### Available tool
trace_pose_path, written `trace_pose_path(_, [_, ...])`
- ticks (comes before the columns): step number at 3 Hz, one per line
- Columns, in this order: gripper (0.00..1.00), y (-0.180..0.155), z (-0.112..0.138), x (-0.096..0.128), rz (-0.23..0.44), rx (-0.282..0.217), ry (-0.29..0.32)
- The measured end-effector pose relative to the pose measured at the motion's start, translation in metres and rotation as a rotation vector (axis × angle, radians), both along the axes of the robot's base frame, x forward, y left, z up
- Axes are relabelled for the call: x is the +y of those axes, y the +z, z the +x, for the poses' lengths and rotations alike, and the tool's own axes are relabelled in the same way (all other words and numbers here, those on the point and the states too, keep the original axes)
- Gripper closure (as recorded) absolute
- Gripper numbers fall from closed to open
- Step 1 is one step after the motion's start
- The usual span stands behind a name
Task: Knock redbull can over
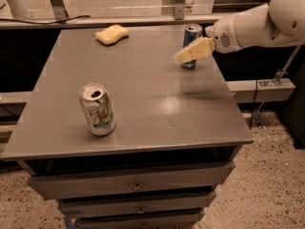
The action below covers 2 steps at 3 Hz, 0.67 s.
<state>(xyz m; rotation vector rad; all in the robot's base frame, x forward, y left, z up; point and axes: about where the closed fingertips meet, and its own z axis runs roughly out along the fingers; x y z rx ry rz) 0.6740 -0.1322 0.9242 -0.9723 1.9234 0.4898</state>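
Observation:
The redbull can [191,34], slim, blue and silver, stands upright near the far right edge of the grey table [138,94]. My gripper [193,50], with pale yellow fingers, reaches in from the right on a white arm and crosses in front of the can's middle, hiding part of it. I cannot tell whether it touches the can.
A white 7UP can [97,109] stands upright at the front left of the table. A yellow sponge [112,34] lies at the far left. Drawers [136,187] sit under the tabletop. A rail runs behind the table.

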Motion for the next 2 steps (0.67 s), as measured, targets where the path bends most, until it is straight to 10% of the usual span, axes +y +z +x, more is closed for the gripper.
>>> trace_pose_path(2, [0.00, -0.003, 0.040, 0.027, 0.138, -0.139, 0.004])
